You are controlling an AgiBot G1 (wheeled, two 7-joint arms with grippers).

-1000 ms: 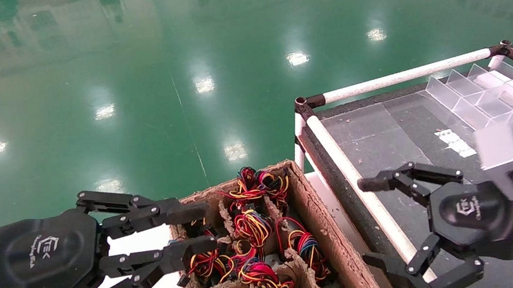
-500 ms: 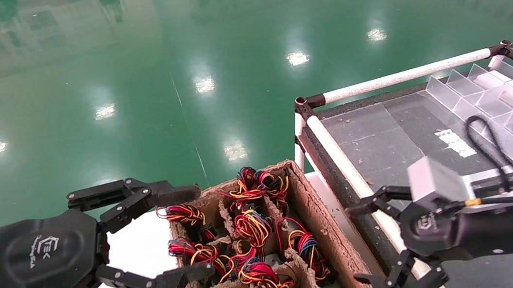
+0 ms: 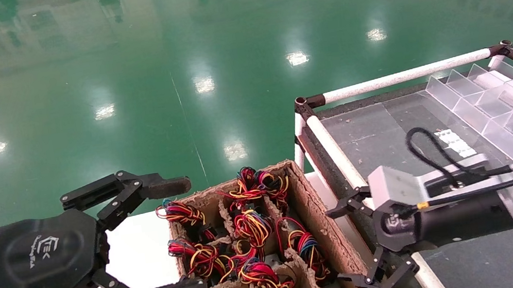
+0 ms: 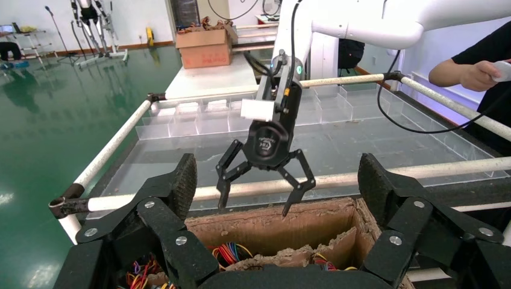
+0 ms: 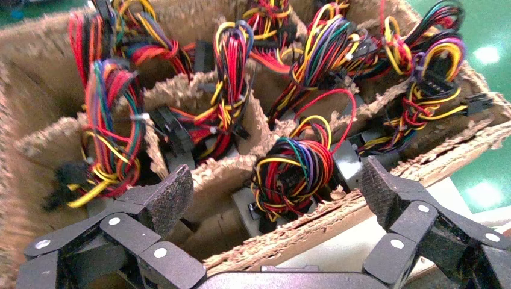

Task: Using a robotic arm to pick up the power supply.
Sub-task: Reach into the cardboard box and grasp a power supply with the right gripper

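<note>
A cardboard box (image 3: 316, 215) with torn dividers holds several power supplies, each a grey body under a bundle of coloured wires. In the right wrist view one power supply (image 5: 348, 161) lies just inside the box wall, its wire bundle (image 5: 295, 171) in line with my right gripper (image 5: 275, 191). That gripper (image 3: 342, 246) hangs open above the box's right wall, touching nothing. My left gripper (image 3: 182, 236) stands wide open at the box's left edge, empty. The left wrist view looks across the box to the right gripper (image 4: 256, 205).
To the right of the box is a dark worktable with white pipe rails (image 3: 336, 154). A clear divided tray (image 3: 491, 100) sits at its back right. The box stands on a white surface (image 3: 143, 256) above the green floor. A person's arm (image 4: 476, 66) shows beyond the table.
My left gripper spread from nearly shut to wide open. My right arm came down beside the box's right wall, turning its gripper downward.
</note>
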